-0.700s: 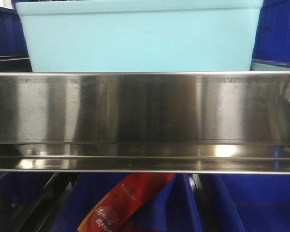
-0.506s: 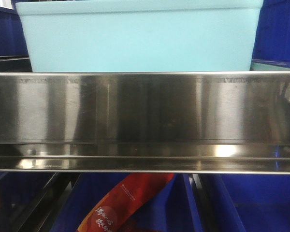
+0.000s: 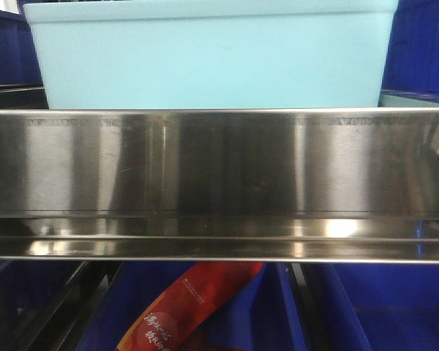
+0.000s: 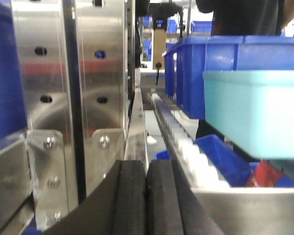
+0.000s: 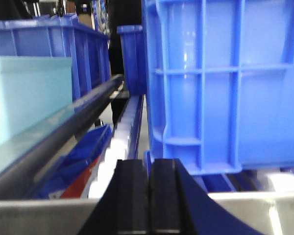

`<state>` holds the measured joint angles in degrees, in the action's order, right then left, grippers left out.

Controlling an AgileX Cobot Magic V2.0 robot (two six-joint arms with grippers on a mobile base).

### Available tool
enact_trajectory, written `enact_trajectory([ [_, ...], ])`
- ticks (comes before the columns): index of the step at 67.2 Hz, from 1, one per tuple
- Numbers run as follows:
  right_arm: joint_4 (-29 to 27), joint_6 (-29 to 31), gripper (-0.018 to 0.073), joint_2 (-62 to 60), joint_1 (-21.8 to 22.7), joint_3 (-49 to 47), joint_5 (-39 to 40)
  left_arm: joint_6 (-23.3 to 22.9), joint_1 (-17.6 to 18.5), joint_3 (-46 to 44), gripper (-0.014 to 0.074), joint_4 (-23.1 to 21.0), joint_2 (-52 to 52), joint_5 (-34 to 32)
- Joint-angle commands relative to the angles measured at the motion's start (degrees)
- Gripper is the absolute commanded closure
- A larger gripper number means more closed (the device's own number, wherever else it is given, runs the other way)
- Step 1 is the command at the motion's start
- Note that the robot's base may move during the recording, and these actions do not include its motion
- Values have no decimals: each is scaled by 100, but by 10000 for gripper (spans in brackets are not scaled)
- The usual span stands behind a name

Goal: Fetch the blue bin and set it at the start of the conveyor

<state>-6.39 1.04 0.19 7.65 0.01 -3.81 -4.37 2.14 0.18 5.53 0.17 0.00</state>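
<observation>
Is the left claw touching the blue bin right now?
Apart. The left wrist view shows the left claw, pads pressed together on nothing, low in the middle, and the blue bin off to its right with white rollers showing between them.

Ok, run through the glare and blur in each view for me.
Front view: the steel rail shows streaky vertical reflections and a bright hotspot low on the right, while the blue bin is evenly lit. Left wrist view: the left gripper sits close and looks soft. Right wrist view: the right gripper is dark, and the bright blue crate is blurred with a pale sheen.
</observation>
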Motion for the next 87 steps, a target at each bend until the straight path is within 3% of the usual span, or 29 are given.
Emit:
enact_trajectory([
  [1,-1,54,721,-19,-19,-1,308,18,31,-18,707,-24,-17,-350],
  [11,-1,54,721,-19,-19,-1,338,18,31,-18,707,-24,-17,-552],
  [21,-11,54,721,-19,-19,-1,1106,18,31,-18,707,-24,-17,-666],
  [27,-25,54,721,-19,-19,-232,1093,18,31,-582,707,-24,-17,79],
  [34,-25,54,709,-19,-19,-1138,-28,18,31,-1432,702,-24,3,954],
  [39,-25,54,611,47,-19,-1743,-725,18,31,-1955,653,-24,204,1357],
  [43,-25,54,481,241,-19,-2163,-1150,18,31,-2371,566,-24,431,1648],
  [49,-25,54,195,614,-19,-2630,-1385,18,31,-2769,370,-24,802,1844],
  [54,-25,54,43,874,-35,-2714,-1228,18,31,-2910,226,-24,1106,1804],
  [57,-25,54,-17,1054,-45,-2773,-1173,18,31,-3003,136,-24,1274,1778],
  [60,-25,54,-8,1197,-57,-2860,-1184,18,31,-3103,84,-24,1431,1750],
  [68,-25,54,1,1685,-217,-3228,-1245,143,59,-3505,71,-26,1945,1924],
  [72,-25,67,1,1992,-416,-3430,-1301,274,259,-3763,71,-26,2235,1996],
  [87,-25,299,1,3454,-1597,-4376,-2021,273,1870,-4743,71,-90,3662,2607],
])
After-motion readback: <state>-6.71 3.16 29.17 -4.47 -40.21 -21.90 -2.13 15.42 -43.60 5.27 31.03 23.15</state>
